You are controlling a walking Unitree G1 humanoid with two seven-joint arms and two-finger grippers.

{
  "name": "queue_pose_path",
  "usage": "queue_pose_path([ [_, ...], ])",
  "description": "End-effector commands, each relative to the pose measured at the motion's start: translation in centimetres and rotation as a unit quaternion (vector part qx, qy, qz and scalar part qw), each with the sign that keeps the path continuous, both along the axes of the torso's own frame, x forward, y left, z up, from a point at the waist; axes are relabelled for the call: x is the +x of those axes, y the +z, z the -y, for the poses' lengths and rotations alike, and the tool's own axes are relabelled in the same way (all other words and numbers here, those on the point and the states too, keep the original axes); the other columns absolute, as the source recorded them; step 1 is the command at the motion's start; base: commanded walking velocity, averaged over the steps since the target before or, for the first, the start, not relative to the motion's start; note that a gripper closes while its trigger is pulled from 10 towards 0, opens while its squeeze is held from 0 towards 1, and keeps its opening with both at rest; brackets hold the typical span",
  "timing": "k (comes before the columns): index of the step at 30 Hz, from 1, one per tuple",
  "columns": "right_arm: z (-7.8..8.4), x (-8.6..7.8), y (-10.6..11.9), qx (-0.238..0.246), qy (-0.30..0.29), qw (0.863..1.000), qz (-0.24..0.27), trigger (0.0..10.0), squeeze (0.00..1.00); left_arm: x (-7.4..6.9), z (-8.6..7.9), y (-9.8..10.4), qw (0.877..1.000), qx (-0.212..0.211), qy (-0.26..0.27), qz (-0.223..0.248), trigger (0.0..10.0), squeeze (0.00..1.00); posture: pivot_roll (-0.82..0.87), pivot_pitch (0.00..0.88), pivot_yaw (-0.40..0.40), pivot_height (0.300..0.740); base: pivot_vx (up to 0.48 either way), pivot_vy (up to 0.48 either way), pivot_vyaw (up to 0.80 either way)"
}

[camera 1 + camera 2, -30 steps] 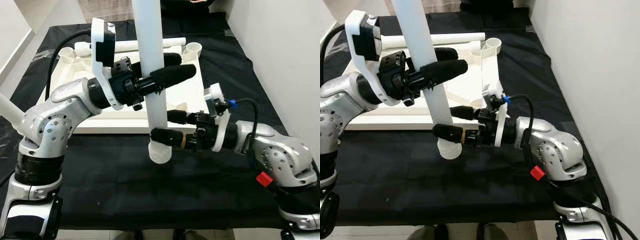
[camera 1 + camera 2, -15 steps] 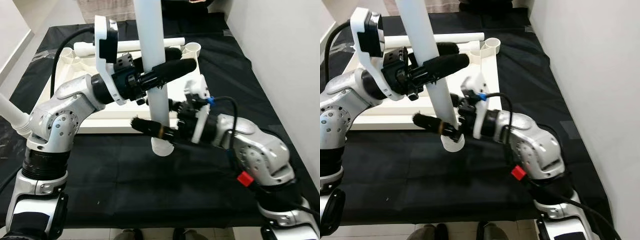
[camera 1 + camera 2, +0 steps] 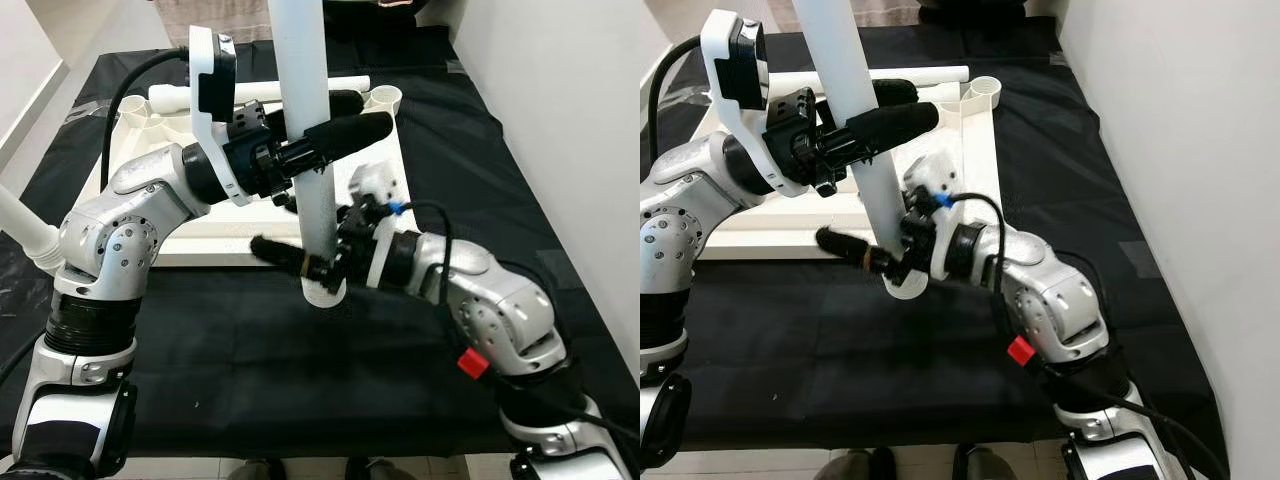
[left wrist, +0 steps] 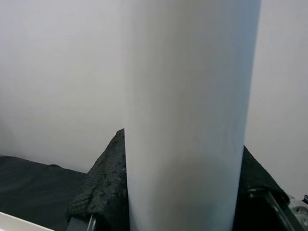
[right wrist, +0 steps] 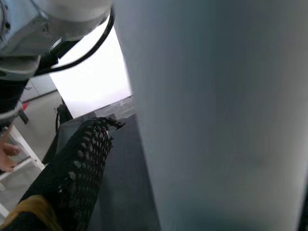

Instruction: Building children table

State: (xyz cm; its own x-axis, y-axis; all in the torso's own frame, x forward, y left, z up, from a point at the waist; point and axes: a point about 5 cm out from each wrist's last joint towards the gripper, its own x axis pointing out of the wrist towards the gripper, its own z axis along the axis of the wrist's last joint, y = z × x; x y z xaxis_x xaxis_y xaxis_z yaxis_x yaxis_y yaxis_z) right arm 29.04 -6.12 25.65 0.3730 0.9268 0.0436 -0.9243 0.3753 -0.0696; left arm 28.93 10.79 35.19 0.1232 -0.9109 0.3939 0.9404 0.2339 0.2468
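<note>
A long white table leg (image 3: 308,110) stands upright, and my left gripper (image 3: 372,112) is shut on its middle. Its flared lower end (image 3: 322,291) sits just past the front edge of the upturned white table top (image 3: 200,257), above the black cloth. My right gripper (image 3: 298,248) reaches in from the right and is open astride the lower part of the leg. One black finger (image 3: 285,254) crosses in front of the leg and the other is hidden behind it. The right wrist view shows a gap between that finger (image 5: 72,168) and the leg (image 5: 216,110).
A second white leg (image 3: 255,92) lies across the back of the table top, near the round corner sockets (image 3: 385,97). Another white leg (image 3: 22,226) pokes in at the far left. Black cloth (image 3: 300,380) covers the work table; a white wall (image 3: 570,110) runs close on the right.
My right arm has swung in to the left, so its fingers now reach farther past the leg's lower end. The leg and left gripper have stayed about where they were.
</note>
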Motion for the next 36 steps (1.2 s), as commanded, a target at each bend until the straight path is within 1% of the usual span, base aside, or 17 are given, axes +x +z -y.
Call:
queue_pose_path([
  [1, -0.8, -0.3, -0.2, -0.002, 0.006, 1.0, 0.008, 2.2, 0.0, -0.5, 0.0, 0.6, 1.0, -0.006, -0.009, 0.02, 10.0, 0.0, -0.01, 0.213, 0.013, 0.74, 0.0, 0.0, 0.0],
  [4, -0.9, -0.3, -0.2, -0.001, 0.004, 1.0, 0.009, 2.2, 0.0, -0.5, 0.0, 0.6, 1.0, -0.006, -0.009, 0.019, 10.0, 0.0, -0.01, 0.213, 0.013, 0.74, 0.0, 0.0, 0.0],
  [5, -0.9, -0.2, -0.1, 0.003, -0.001, 1.0, 0.012, 0.0, 0.0, -0.5, 0.1, 0.6, 1.0, -0.007, -0.011, 0.018, 10.0, 0.0, -0.01, 0.212, 0.014, 0.74, 0.0, 0.0, 0.0],
  [9, -0.9, 0.1, 0.1, 0.01, -0.013, 1.0, 0.018, 0.0, 0.0, -0.5, 0.2, 0.5, 1.0, -0.007, -0.016, 0.017, 10.0, 0.0, -0.01, 0.209, 0.017, 0.74, 0.0, 0.0, 0.0],
  [19, -1.1, 0.3, 0.3, 0.023, -0.018, 0.999, 0.022, 0.0, 0.0, -0.5, 0.5, 0.6, 1.0, -0.009, -0.018, 0.018, 10.0, 0.0, -0.01, 0.208, 0.021, 0.74, 0.0, 0.0, 0.0],
  [22, -1.2, 0.4, 0.2, 0.024, -0.02, 0.999, 0.023, 0.0, 0.0, -0.5, 0.5, 0.5, 1.0, -0.005, -0.016, 0.016, 10.0, 0.0, 0.0, 0.207, 0.021, 0.74, 0.0, 0.0, 0.0],
  [23, -1.2, 0.4, 0.2, 0.024, -0.022, 0.999, 0.024, 0.0, 0.0, -0.4, 0.5, 0.4, 1.0, -0.001, -0.017, 0.009, 10.0, 0.47, 0.0, 0.207, 0.021, 0.74, 0.0, 0.0, 0.0],
  [24, -1.2, 0.4, 0.2, 0.024, -0.022, 0.999, 0.024, 0.0, 0.0, -0.4, 0.5, 0.4, 1.0, -0.001, -0.017, 0.009, 10.0, 0.47, 0.0, 0.207, 0.021, 0.74, 0.0, 0.0, 0.0],
  [25, -1.1, 0.4, 0.2, 0.023, -0.024, 0.999, 0.025, 0.0, 0.0, -0.4, 0.4, 0.4, 1.0, -0.008, -0.021, -0.004, 10.0, 1.0, 0.0, 0.207, 0.021, 0.74, 0.0, 0.0, 0.0],
  [28, -1.0, 0.5, 0.2, 0.024, -0.03, 0.999, 0.026, 0.0, 0.0, -0.4, 0.2, 0.7, 1.0, -0.018, -0.024, -0.008, 10.0, 1.0, -0.01, 0.206, 0.021, 0.74, 0.0, 0.0, 0.0],
  [29, -0.8, 0.7, 0.2, 0.025, -0.038, 0.999, 0.028, 0.0, 0.0, -0.4, -0.4, 1.7, 0.998, -0.05, -0.027, -0.012, 10.0, 1.0, -0.01, 0.205, 0.021, 0.74, 0.0, 0.0, 0.0],
  [30, -0.6, 1.0, 0.3, 0.026, -0.05, 0.998, 0.029, 0.0, 0.0, -0.9, -1.5, 3.0, 0.996, -0.077, -0.038, -0.005, 10.0, 1.0, -0.01, 0.204, 0.02, 0.74, 0.0, 0.0, 0.0],
  [32, -0.6, 1.0, 0.3, 0.026, -0.05, 0.998, 0.029, 0.0, 0.0, -0.9, -1.5, 3.0, 0.996, -0.077, -0.038, -0.005, 10.0, 1.0, -0.01, 0.204, 0.02, 0.74, 0.0, 0.0, 0.0],
  [33, -0.3, 1.3, 0.2, 0.025, -0.062, 0.997, 0.031, 0.0, 0.0, -1.7, -3.0, 4.8, 0.993, -0.112, -0.045, 0.011, 10.0, 1.0, -0.01, 0.202, 0.018, 0.74, 0.0, 0.0, 0.0],
  [34, -0.3, 1.3, 0.2, 0.025, -0.062, 0.997, 0.031, 0.0, 0.0, -1.7, -3.0, 4.8, 0.993, -0.112, -0.045, 0.011, 10.0, 1.0, -0.01, 0.202, 0.018, 0.74, 0.0, 0.0, 0.0],
  [36, 0.7, 2.0, 0.2, 0.021, -0.092, 0.995, 0.034, 0.0, 0.0, -3.9, -6.2, 8.2, 0.984, -0.161, -0.053, 0.064, 10.0, 1.0, 0.0, 0.203, 0.017, 0.74, 0.0, 0.0, 0.0],
])
